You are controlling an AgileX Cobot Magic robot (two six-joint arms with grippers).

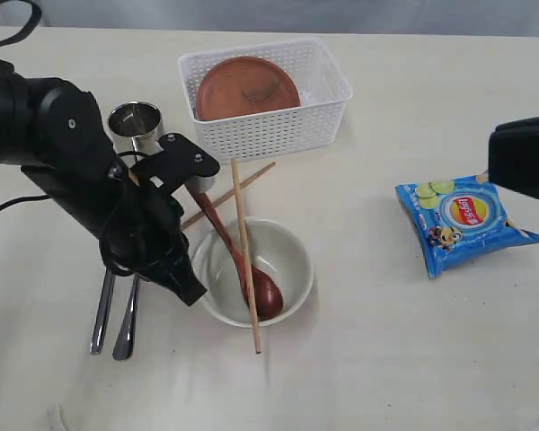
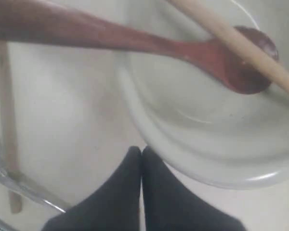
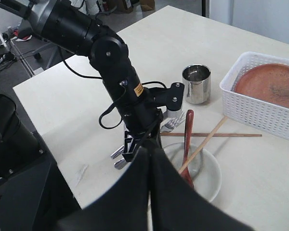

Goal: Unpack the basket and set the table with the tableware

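Note:
The white basket (image 1: 271,135) stands at the back of the table (image 1: 386,350) with the brown plate (image 1: 247,87) inside it. In front of it sits the cream bowl (image 1: 286,253), holding the wooden spoon (image 1: 262,292); one chopstick (image 1: 245,251) lies across the bowl. The other chopstick (image 1: 217,199) rests on the table. A steel cup (image 1: 135,121) stands to the left. Knife and fork (image 1: 112,319) lie side by side under the left arm. My left gripper (image 2: 142,151) is shut and empty, just outside the bowl's rim (image 2: 207,163). My right gripper (image 3: 151,149) is shut and empty, held high.
A blue chip packet (image 1: 463,220) lies at the right, just below the right arm's black end (image 1: 524,157). The left arm (image 1: 63,153) reaches over the cutlery and close past the cup.

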